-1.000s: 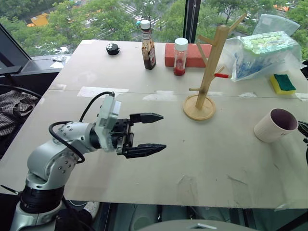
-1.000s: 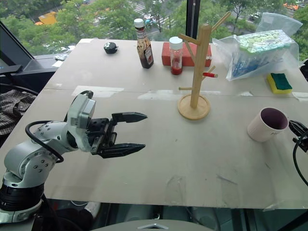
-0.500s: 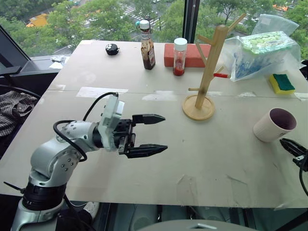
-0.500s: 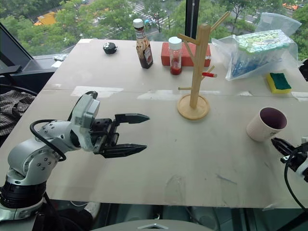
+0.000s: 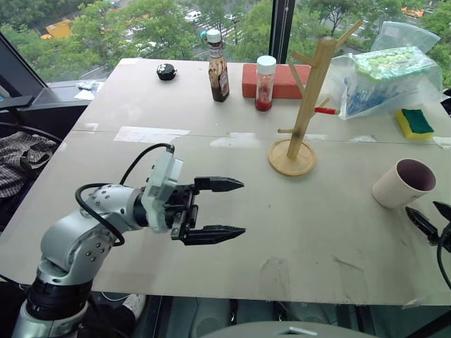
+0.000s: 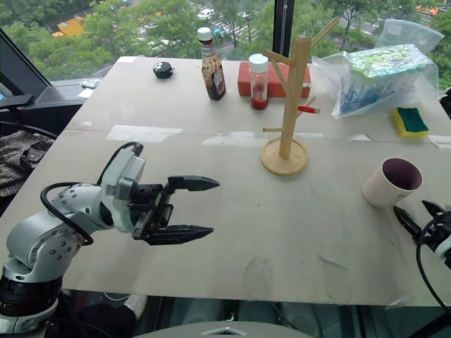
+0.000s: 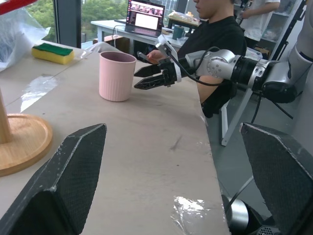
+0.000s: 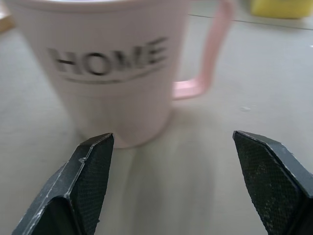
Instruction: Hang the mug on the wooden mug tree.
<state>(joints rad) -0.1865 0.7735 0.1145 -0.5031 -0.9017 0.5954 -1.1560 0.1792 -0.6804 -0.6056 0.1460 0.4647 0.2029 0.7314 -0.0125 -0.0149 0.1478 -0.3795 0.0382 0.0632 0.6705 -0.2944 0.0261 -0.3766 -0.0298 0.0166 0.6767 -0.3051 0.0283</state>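
Note:
The pale pink mug (image 5: 402, 182) stands upright on the table's right side, its dark maroon inside facing up and "HOME" lettered on its side (image 8: 107, 63). My right gripper (image 5: 423, 208) is open just in front of the mug, a short gap away, pointing at it with nothing between its fingers (image 8: 88, 176). The wooden mug tree (image 5: 303, 105) stands mid-table, left of and beyond the mug, on its round base. Over the table's near left, my left gripper (image 5: 243, 207) hovers open and empty, pointing right toward the mug (image 7: 116, 76).
Along the far edge stand a brown sauce bottle (image 5: 217, 67), a white-capped jar (image 5: 264, 84), a red block (image 5: 275, 79) and a small black object (image 5: 165, 71). A plastic bag (image 5: 384, 77) and a yellow-green sponge (image 5: 414, 123) lie far right. A person (image 7: 215, 44) sits beyond the table's right edge.
My right gripper has pulled back from the mug's right side toward the table's near edge and opened. The mug stays standing. My left gripper has moved a little toward the table's near edge.

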